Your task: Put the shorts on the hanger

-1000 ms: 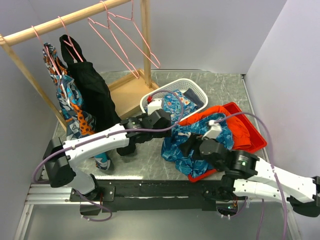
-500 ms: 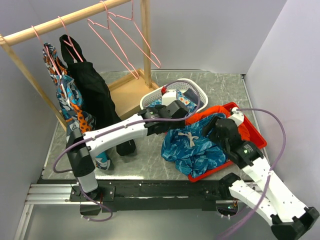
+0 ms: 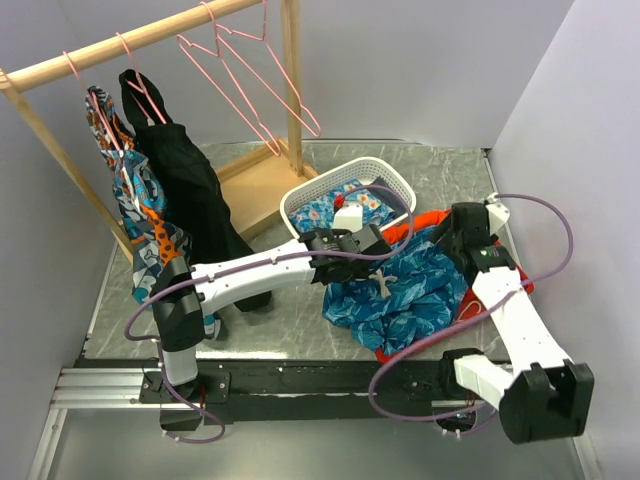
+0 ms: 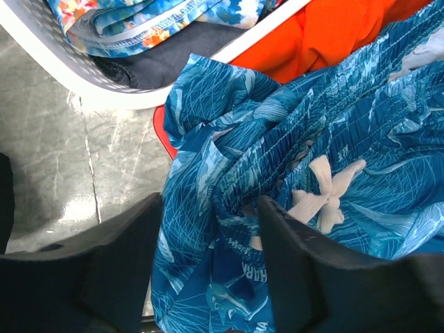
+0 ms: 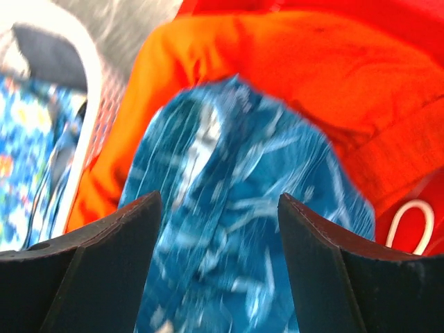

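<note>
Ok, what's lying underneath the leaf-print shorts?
Beneath the shorts, an orange-red garment and a corner of the red tray peek out. Whatever else lies under them is covered by the fabric.

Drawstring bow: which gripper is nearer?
Left. The left gripper straddles the shorts right beside the bow; the right gripper hovers over their far end, away from it.

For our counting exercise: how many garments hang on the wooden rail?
2. A patterned orange-and-blue garment hangs at the rail's left end, a black garment right beside it. More may hide behind them.
</note>
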Controlling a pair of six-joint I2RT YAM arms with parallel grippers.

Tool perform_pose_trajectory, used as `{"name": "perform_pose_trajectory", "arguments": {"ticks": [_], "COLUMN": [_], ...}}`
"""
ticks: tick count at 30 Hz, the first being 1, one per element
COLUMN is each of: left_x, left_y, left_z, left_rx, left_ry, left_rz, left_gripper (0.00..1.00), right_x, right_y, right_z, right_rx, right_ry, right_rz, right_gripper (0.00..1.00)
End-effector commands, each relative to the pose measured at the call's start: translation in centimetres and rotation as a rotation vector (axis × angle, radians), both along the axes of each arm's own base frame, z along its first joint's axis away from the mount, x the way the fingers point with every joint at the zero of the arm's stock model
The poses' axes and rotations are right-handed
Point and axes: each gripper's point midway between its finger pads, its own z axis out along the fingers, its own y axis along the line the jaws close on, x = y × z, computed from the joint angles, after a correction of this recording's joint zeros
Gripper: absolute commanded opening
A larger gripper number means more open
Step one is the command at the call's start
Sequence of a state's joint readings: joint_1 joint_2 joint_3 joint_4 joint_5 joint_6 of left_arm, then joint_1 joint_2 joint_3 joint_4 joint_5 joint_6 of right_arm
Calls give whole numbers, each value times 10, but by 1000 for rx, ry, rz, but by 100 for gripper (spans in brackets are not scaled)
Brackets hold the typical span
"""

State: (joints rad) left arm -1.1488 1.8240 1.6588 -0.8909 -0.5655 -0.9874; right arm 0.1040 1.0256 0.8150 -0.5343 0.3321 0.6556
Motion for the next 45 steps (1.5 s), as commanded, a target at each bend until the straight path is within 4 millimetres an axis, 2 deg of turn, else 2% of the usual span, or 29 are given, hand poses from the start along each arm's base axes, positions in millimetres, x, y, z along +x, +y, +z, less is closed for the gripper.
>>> {"name": "perform_pose_trajectory", "arguments": {"ticks": [1,3,8,13,16,19,20,23,27,31,34,35,36,37,39,40,41,42,43,44,45], "left_x": [-3,-6,-8,-7,-6,-1,2,7,13,26,34,36,37,35,36,34,34,33,32,29,31], "left_y": [-2,-4,-7,-7,-9,-12,-13,-16,-20,-28,-30,-30,-31,-33,-38,-40,-42,-42,-45,-40,-46], "left_z": [4,1,1,3,1,4,5,2,2,16,26,30,33,36,49,53,67,74,82,92,106], "left_rx": [-23,-23,-26,-15,-5,-1,-6,-19,-8,-4,6,-4,-8,-23,-66,-87,-131,-145,-174,-202,-250], "left_ry": [-10,-1,0,0,7,2,2,19,18,-10,-36,-48,-57,-56,-95,-97,-129,-148,-167,-189,-230], "left_rz": [-6,-15,-23,-8,-1,15,15,10,-5,-45,-83,-91,-106,-124,-165,-183,-190,-210,-224,-235,-247], "left_gripper": [58,55,54,55,62,65,65,65,63,63,64,63,64,65,66,66,67,68,69,68,69], "right_x": [32,43,61,64,65,64,62,57,52,50,49,47,46,43,37,33,29,25,20,18,15], "right_y": [-22,-23,-25,-29,-27,-26,-26,-27,-24,-13,-1,4,15,22,44,49,55,71,79,82,86], "right_z": [16,8,-12,-32,-39,-46,-50,-53,-46,-21,15,39,51,78,102,123,135,144,161,170,177], "right_rx": [-17,-17,-18,-13,-1,5,3,5,17,45,51,38,35,33,30,22,5,8,7,-4,-10], "right_ry": [-75,-48,-6,45,57,72,82,92,79,5,-83,-137,-165,-225,-258,-285,-299,-311,-332,-343,-351], "right_rz": [-58,-55,-60,-83,-83,-88,-89,-95,-78,-11,76,112,160,201,291,310,327,376,405,414,422], "right_gripper": [74,72,68,62,55,39,30,15,1,0,0,0,0,0,0,0,0,0,0,0,0]}}
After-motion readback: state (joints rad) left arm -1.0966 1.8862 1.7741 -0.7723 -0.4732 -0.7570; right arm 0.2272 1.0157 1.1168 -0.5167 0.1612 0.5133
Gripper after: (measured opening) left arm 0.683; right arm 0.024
